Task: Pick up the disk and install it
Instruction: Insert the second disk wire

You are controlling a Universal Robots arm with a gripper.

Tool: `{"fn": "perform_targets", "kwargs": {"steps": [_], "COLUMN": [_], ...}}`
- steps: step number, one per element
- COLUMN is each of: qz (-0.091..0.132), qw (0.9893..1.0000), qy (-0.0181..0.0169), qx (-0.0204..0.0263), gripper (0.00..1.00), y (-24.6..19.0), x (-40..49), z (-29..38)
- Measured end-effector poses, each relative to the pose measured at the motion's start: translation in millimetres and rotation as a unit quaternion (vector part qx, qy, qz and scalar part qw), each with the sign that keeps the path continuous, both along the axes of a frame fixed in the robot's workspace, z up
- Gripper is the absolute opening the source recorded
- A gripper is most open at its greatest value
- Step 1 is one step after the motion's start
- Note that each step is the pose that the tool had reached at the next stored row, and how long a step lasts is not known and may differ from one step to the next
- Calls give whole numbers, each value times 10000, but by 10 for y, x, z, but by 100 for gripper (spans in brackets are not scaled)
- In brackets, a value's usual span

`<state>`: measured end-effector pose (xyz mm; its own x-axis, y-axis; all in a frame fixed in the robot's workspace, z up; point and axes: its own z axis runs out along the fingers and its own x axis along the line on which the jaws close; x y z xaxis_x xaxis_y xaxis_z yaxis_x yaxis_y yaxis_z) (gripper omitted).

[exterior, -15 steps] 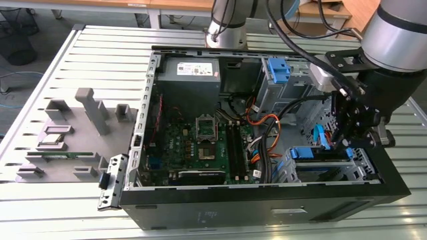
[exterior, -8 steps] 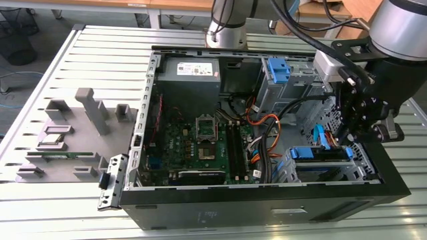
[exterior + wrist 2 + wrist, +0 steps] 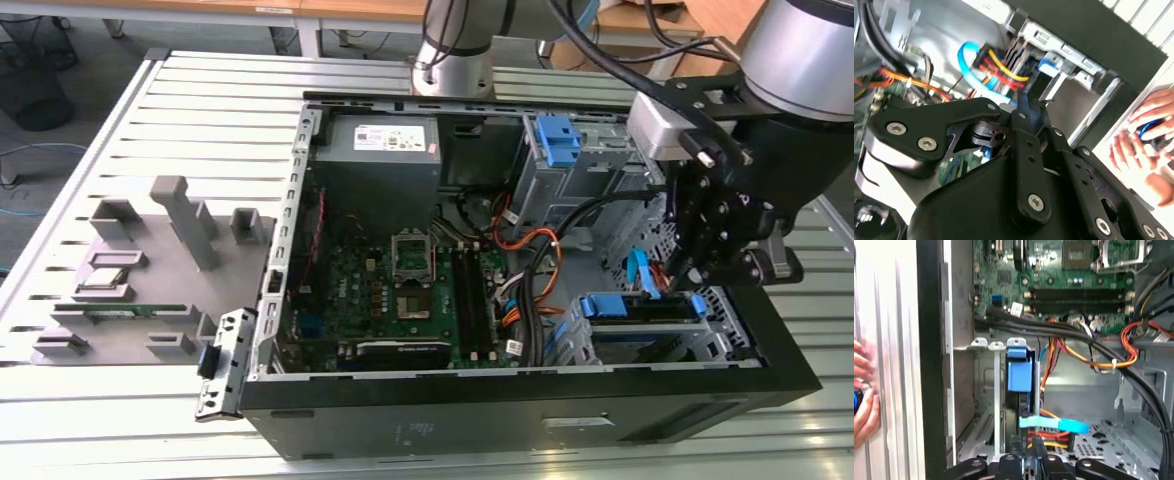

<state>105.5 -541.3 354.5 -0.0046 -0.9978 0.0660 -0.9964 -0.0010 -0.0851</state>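
In the exterior view the open computer case (image 3: 534, 400) sits on the slatted bench (image 3: 200, 110), cables (image 3: 534, 250) crowding its middle, and the gripper (image 3: 707, 265) hangs over the drive cage at the case's front corner, where the disk (image 3: 638, 305) sits slotted in. In the second wrist view the fingers (image 3: 1021, 107) are slightly open just short of red and yellow wires (image 3: 999, 70), with a person's hand (image 3: 1149, 140) resting on the bench. In the first wrist view the disk's blue carrier stands upright in the cage beside the case wall, the fingers partly open just at its end, holding nothing I can see.

1. The arm (image 3: 461, 45) has silver-grey tube segments with black cables trailing beside it.
2. The end effector (image 3: 1024, 107) is black, built of flat linkage plates.
3. Silver screw heads stud those plates, perhaps 8 in the second wrist view.
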Motion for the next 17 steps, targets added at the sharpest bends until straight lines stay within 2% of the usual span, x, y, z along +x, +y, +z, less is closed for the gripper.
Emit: {"fn": "perform_targets", "kwargs": {"steps": [3, 6, 7, 11, 12, 17], "qz": [0, 0, -1, 1, 2, 21], "qw": [9996, 9986, 9985, 9985, 9985, 9977], "qy": [272, 534, 547, 547, 547, 547], "qx": [1, 4, 7, 27, 58, 394], "gripper": [24, 24, 24, 24, 24, 24], "y": [0, 0, -1, -3, -8, -54], "x": [31, 57, 57, 57, 57, 57], "z": [-3, -4, -4, -4, -5, -4]}}
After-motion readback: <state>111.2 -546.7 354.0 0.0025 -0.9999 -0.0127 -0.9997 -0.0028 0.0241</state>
